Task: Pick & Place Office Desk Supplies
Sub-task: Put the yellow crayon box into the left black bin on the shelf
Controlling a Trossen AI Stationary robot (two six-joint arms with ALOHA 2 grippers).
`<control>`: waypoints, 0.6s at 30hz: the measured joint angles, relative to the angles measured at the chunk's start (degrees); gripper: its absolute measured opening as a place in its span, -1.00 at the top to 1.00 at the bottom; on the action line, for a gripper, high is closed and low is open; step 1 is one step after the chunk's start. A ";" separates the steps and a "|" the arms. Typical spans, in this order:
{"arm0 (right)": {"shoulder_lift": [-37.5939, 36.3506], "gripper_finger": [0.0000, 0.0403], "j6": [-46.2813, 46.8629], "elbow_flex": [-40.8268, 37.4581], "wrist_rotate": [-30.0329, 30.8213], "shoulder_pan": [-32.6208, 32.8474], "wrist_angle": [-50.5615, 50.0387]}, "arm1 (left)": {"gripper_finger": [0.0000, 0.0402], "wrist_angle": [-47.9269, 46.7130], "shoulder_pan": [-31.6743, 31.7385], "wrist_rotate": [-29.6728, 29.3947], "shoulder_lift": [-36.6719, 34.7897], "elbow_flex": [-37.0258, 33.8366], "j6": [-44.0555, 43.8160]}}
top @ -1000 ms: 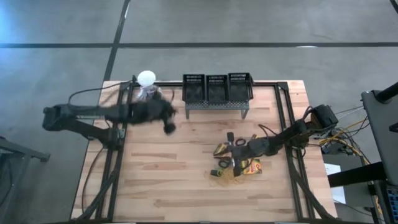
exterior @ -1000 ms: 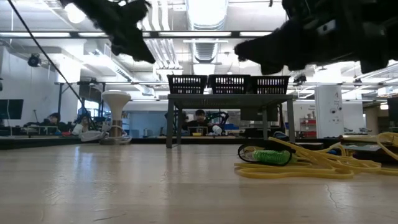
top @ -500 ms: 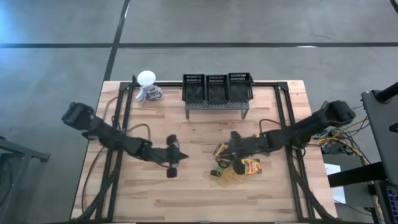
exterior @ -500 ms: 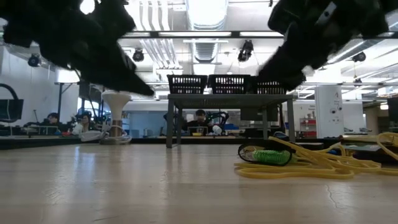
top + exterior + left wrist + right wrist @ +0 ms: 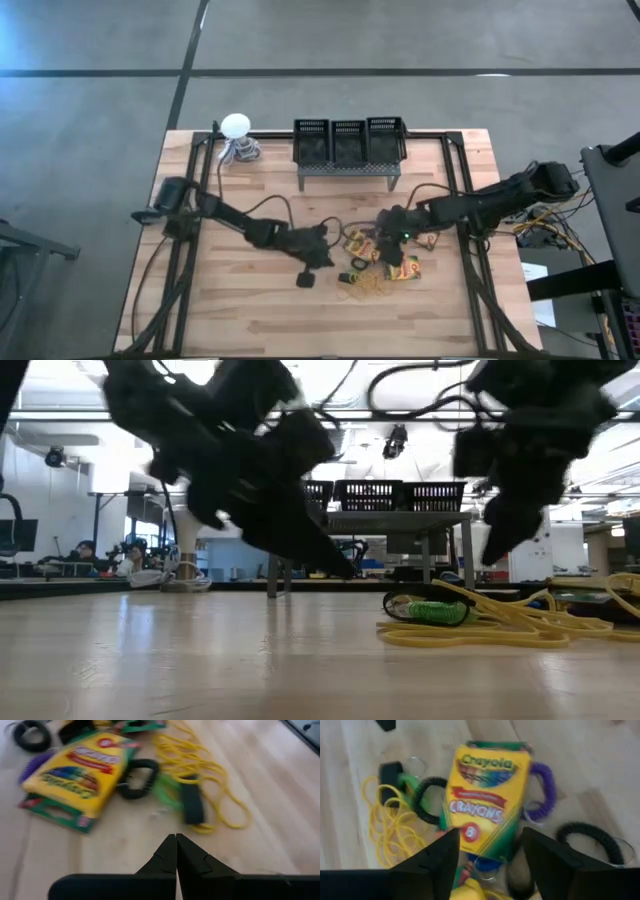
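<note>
My right fingers [image 5: 487, 857] have just spread wide, holding nothing, with the crayon box [image 5: 485, 805] lying between and just ahead. My left fingers [image 5: 176, 857], pinched shut and empty, have swung in beside the rubber bands [image 5: 210, 785].

You've got yellow-and-green crayon boxes [image 5: 404, 268] lying flat mid-table, black [image 5: 592, 839], purple [image 5: 543, 790] elastic rings beside, tangled yellow rubber bands [image 5: 210, 785] alongside.

Yellow-and-green crayon box [image 5: 487, 800], purple ring [image 5: 543, 790], black ring [image 5: 592, 837], yellow rubber bands [image 5: 395, 837].
</note>
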 joint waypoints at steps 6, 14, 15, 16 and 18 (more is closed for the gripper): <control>1.11 -0.30 -2.03 -2.93 -10.60 -8.33 6.79 | 0.99 0.63 6.20 3.71 4.42 3.57 -1.01; 5.31 -0.37 -1.09 -5.29 -18.69 -11.86 10.15 | 0.99 3.71 7.43 7.45 12.36 9.04 -4.59; 6.57 -0.36 -0.36 -5.40 -19.84 -11.86 11.32 | 0.99 2.85 7.46 7.33 12.38 9.35 -5.40; 7.44 -0.36 -0.21 -5.12 -20.85 -11.86 13.26 | 0.99 2.92 7.43 6.83 12.62 9.62 -6.20; 9.61 -0.34 -0.06 -5.19 -22.12 -11.79 15.21 | 0.99 3.22 7.41 5.89 12.90 10.06 -7.11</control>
